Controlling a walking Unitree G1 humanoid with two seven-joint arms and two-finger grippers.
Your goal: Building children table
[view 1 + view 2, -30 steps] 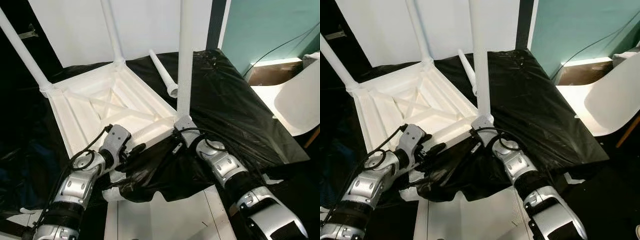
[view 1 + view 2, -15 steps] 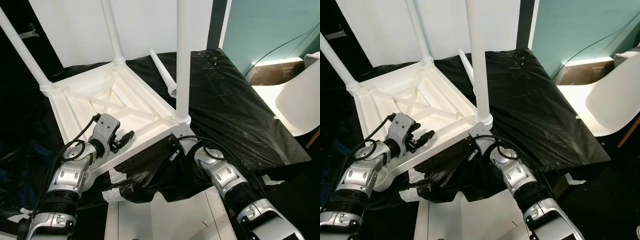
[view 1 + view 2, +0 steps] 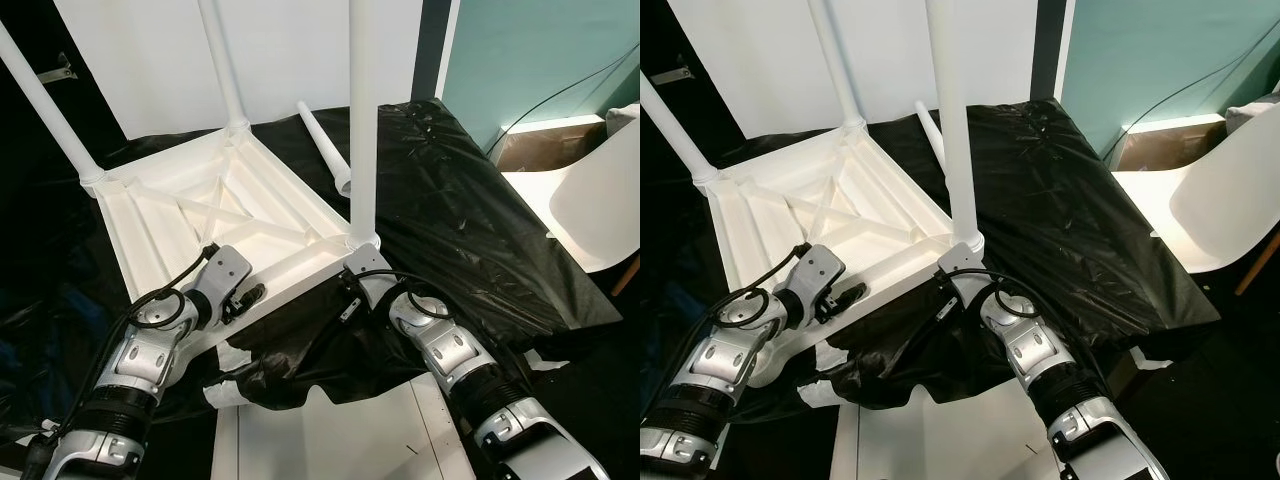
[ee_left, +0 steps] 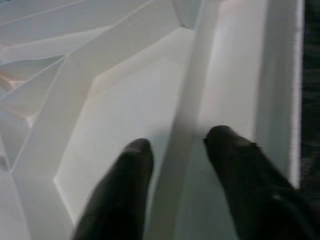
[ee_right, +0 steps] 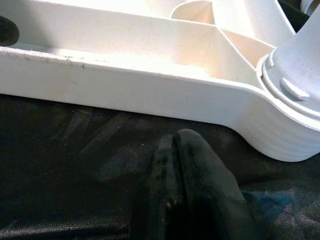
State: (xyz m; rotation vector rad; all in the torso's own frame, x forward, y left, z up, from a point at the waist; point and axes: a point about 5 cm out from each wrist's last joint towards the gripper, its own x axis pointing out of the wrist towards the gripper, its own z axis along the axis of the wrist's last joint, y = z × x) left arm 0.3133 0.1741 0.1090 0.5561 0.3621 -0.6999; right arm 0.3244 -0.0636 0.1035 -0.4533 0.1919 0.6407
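Jaws of the left gripper (image 4: 175, 165) stand apart, straddling a rib inside the near rim of the upside-down white table (image 3: 215, 215); jaws of the right gripper (image 5: 177, 150) are pressed together, empty, on the black plastic sheet (image 3: 470, 220) below the table's corner. The table lies at 11 o'clock on the sheet-covered bench, three legs up, with a loose leg (image 3: 325, 150) lying at 12 o'clock.

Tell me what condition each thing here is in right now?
Table top: upside down on the black sheet, three legs fitted.
Loose leg: lying on the sheet, unattached.
Left gripper: open, fingers astride a rib near the table's edge.
Right gripper: shut, empty, just below the corner leg socket.
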